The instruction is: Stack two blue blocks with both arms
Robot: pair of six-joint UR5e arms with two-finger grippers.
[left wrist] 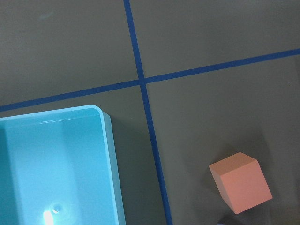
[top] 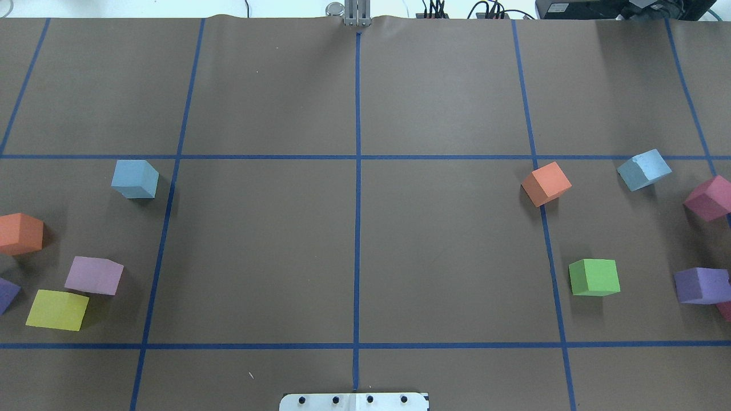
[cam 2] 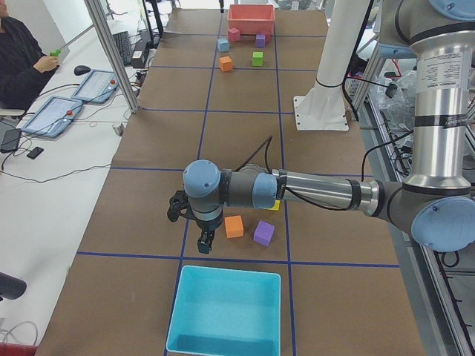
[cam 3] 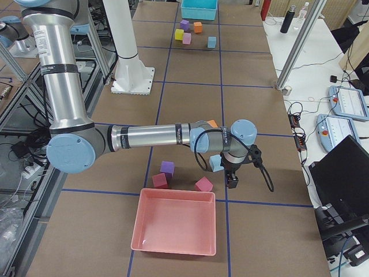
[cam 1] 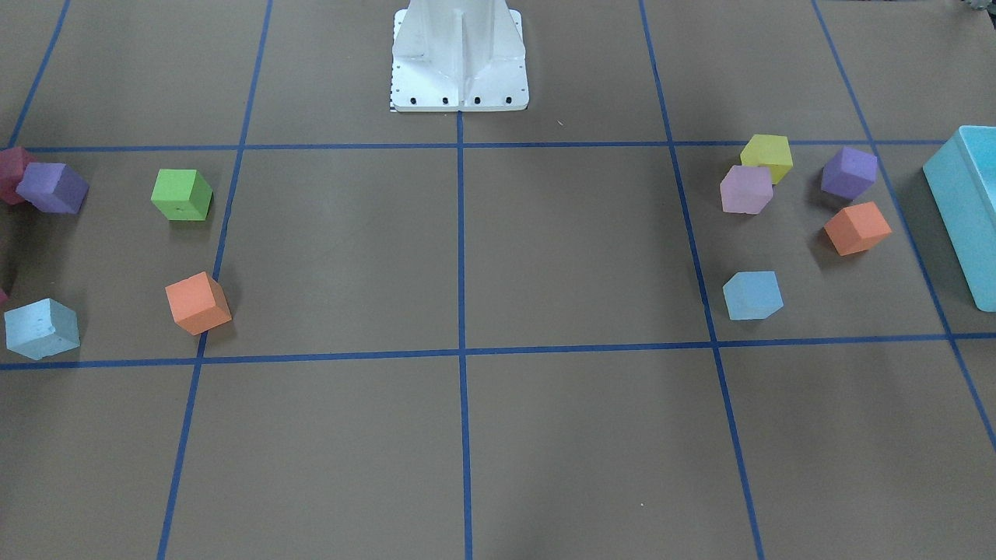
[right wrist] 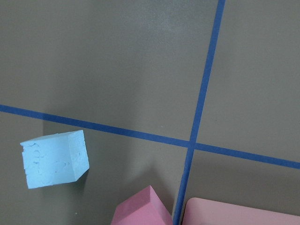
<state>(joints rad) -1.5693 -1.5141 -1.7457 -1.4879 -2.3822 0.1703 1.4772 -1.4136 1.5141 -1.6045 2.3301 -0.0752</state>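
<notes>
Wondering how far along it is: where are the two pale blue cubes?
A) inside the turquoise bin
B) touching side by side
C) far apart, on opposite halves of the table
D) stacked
C: the left blue cube lies on the left half of the table, the right blue cube on its right half.

Brown table cover [top: 257, 245], ruled into squares by dark blue tape lines [top: 357, 228]. The left-side blue block [top: 135, 178] and upper-right blue block [top: 644, 169] are pale sky-blue, the latter scuffed. Also an orange cube [top: 546, 183], green cube [top: 594, 277], yellow cube [top: 57, 309], lilac cube [top: 94, 275], purple cube [top: 701, 285], magenta cube [top: 710, 197]. A turquoise bin [cam 2: 225, 311], a salmon-pink bin [cam 3: 174, 222]. Both the left arm [cam 2: 319, 191] and right arm [cam 3: 150, 137] are silver-grey with light-blue caps.
</notes>
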